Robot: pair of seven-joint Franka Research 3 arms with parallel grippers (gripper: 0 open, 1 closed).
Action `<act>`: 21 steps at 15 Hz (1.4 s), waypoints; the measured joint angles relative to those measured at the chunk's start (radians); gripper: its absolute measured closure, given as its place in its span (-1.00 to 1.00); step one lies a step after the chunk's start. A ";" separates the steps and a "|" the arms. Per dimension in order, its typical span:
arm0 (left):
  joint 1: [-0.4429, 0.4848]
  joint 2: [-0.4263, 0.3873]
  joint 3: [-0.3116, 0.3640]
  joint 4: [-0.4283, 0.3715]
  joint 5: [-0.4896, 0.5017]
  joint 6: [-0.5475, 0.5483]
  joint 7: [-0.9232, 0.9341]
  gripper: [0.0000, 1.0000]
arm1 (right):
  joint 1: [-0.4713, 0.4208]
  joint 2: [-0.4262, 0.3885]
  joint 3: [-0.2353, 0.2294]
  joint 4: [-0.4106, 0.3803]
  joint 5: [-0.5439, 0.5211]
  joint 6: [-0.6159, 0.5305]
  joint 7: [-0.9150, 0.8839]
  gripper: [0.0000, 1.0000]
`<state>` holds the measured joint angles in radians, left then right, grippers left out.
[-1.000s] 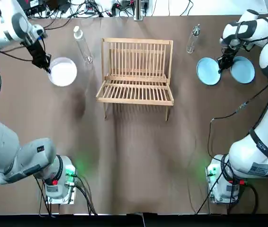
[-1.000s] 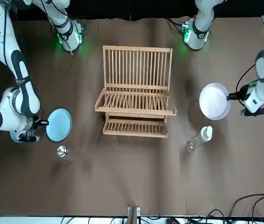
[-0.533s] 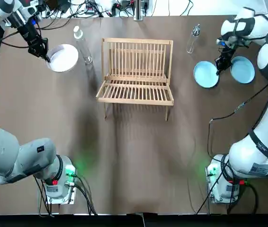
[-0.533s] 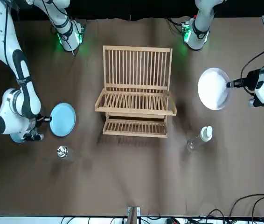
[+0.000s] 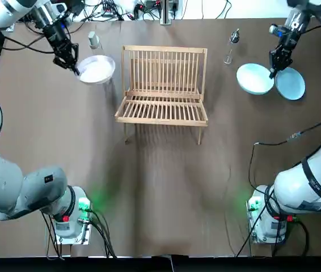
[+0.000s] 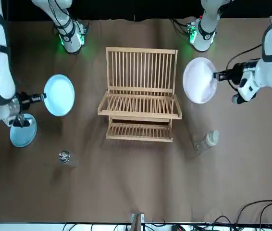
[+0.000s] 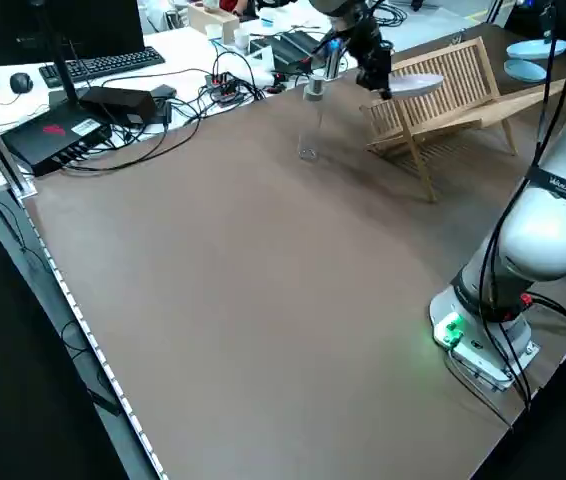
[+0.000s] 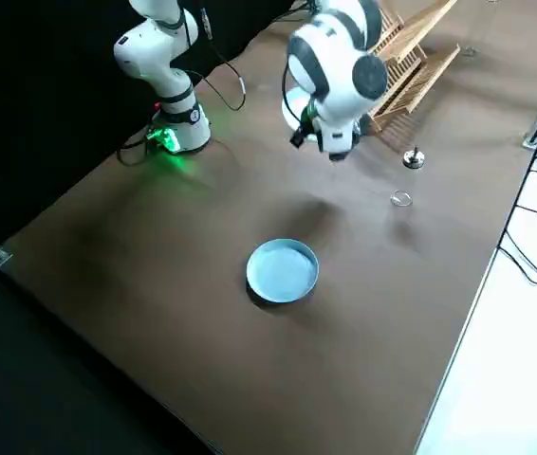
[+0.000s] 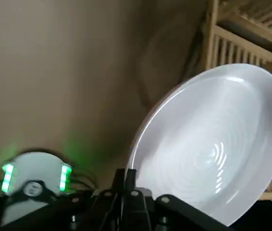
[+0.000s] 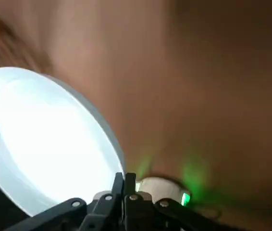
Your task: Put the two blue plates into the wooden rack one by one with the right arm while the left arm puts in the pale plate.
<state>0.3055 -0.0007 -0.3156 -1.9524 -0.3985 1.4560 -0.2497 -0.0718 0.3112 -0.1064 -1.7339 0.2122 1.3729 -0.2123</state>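
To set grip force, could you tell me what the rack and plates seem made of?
Rack: bare pale wood, plain slats. Pale plate, in the left fingers: glossy white with ringed highlights, ceramic or melamine. Blue plate in the right fingers and second blue plate: smooth, shiny, probably the same.

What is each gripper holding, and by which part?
The left gripper pinches the pale plate by its rim; the right gripper pinches one blue plate by its rim. The second blue plate is unheld.
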 joint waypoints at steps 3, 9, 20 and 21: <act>-0.002 0.003 -0.067 0.000 -0.057 -0.002 -0.116 0.93 | 0.000 -0.022 0.000 0.062 0.045 -0.124 0.144 0.95; -0.036 0.050 -0.165 -0.004 -0.095 0.005 -0.307 0.93 | 0.023 -0.023 0.006 0.081 0.105 -0.280 0.313 0.95; -0.232 0.145 -0.168 -0.014 -0.100 0.126 -0.526 0.93 | 0.249 -0.255 0.017 -0.158 0.338 -0.261 0.894 0.95; -0.242 0.151 -0.168 -0.015 -0.100 0.129 -0.534 0.93 | 0.286 -0.263 0.018 -0.199 0.356 -0.212 0.935 0.95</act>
<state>0.0636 0.1504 -0.4841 -1.9671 -0.4987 1.5853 -0.7835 0.2138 0.0477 -0.0886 -1.9330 0.5680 1.1614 0.7231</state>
